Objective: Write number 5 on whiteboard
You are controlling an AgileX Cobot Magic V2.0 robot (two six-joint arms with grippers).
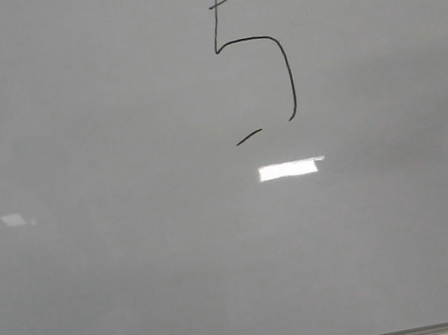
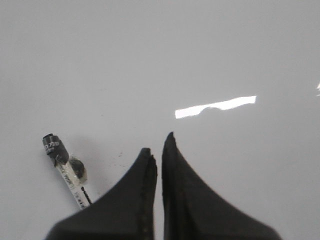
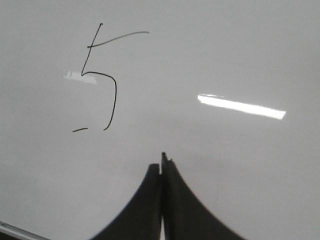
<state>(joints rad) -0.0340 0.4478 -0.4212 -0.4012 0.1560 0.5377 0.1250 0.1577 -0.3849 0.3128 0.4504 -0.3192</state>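
Filling all three views, the whiteboard leaves nothing of the room to see; only a thin grey frame edge shows along the near side in the front view, and again as a sliver in one corner of the right wrist view. Its glossy pale surface carries bright rectangular glare patches.

The number 5 sits at the far middle of the board in the front view, its upright stroke reaching almost to the picture's top edge, close under a glare patch there. It has a slanted top bar, a rounded belly and a short tail dash that does not join the belly. The right wrist view also shows the figure, well apart from the right gripper, whose jaws are pressed together with nothing visible between them.

The left wrist view shows no figure at all. Its left gripper has jaws nearly clenched, a narrow slit between the tips, grasping nothing. Lying on the board near it is a marker, dark-capped with a printed white barrel; its lettering is too small to read and the gripper body cuts off its end. Neither gripper appears in the front view.
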